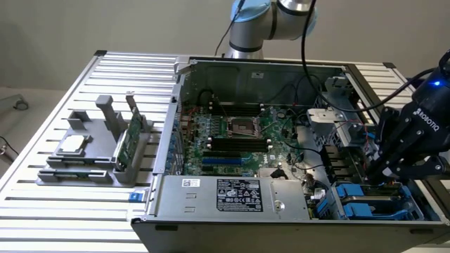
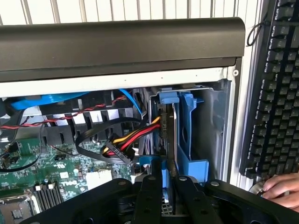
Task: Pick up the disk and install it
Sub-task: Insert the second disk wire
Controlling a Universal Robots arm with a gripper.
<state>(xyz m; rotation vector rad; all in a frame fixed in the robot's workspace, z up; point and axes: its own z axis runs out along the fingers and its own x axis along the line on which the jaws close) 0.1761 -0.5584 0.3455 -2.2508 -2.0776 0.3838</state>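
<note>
Disk [image 2: 169, 140] stands on edge in the drive bay at the case's front corner, framed by its blue carrier rails [image 2: 187, 135], with the gripper [image 2: 164, 184] directly over its near edge. The black fingers [image 2: 148, 196] are drawn nearly together and pinch the edge of the disk and its blue rail between them. In the exterior view the gripper [image 1: 380, 174] reaches down into the open computer case [image 1: 176, 132] at the exterior view's right, just above the blue carriers [image 1: 359, 203]. Beside the disk, a bundle of red, yellow and black power wires [image 2: 128, 142] runs to a connector. The motherboard [image 1: 232, 142] lies further inside the case. Outside it, a keyboard [image 2: 275, 88] lies alongside, and a person's hand [image 2: 282, 189] rests near it.
</note>
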